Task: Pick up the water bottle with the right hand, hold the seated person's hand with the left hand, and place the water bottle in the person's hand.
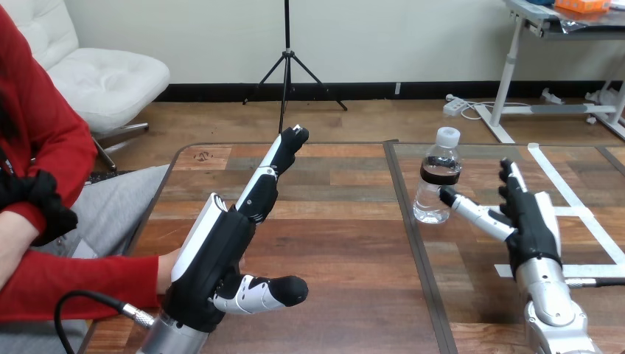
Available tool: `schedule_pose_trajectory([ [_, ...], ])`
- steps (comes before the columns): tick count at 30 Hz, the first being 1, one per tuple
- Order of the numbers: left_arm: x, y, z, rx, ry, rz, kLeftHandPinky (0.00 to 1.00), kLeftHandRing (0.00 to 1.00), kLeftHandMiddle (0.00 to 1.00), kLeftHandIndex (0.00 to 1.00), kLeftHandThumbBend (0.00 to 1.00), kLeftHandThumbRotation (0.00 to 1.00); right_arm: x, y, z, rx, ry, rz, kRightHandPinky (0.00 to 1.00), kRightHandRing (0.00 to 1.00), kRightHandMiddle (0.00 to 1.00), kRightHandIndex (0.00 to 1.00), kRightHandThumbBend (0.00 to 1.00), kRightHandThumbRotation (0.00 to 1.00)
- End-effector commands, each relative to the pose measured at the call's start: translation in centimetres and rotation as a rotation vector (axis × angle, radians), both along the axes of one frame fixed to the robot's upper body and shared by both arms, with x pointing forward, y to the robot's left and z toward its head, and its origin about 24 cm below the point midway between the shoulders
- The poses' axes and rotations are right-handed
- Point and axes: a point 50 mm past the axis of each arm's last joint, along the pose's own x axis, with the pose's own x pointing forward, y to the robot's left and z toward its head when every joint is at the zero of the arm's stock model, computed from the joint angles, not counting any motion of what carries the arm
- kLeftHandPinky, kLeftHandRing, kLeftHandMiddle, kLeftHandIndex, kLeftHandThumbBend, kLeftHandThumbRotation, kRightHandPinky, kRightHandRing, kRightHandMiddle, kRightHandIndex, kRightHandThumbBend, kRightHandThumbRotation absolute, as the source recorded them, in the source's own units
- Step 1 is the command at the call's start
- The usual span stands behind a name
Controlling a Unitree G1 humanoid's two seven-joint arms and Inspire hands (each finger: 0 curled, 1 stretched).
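Note:
A small clear water bottle (438,177) with a white cap and a dark label band stands upright on the table right of the centre seam. My right hand (529,214) is open just to its right, fingers straight and pointing away; its thumb tip reaches toward the bottle's label and looks to touch it. My left hand (221,247) is open at the lower left, fingers stretched forward, thumb pointing right. The person's hand (168,267), in a red sleeve, lies behind my left palm and is mostly hidden by it; I cannot tell whether they touch.
The wooden table (332,221) has a dark seam running down its middle. White tape lines (571,199) mark the right part. The person sits at the table's left edge, the other forearm folded near the body.

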Motion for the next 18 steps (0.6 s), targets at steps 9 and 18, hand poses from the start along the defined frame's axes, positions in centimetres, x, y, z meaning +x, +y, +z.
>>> schedule_pose_trajectory([
  [9,1.1,-0.4,1.5,-0.018,-0.08,-0.005,1.0,1.0,1.0,1.0,1.0,0.8,3.9,0.7,4.7,-0.096,-0.078,0.036,0.84,0.96,1.0,1.0,1.0,0.44],
  [18,1.0,-0.4,1.5,-0.022,-0.077,-0.002,1.0,1.0,1.0,1.0,1.0,0.8,4.7,0.9,5.3,-0.138,-0.038,0.045,0.9,0.97,0.99,1.0,1.0,0.47],
])
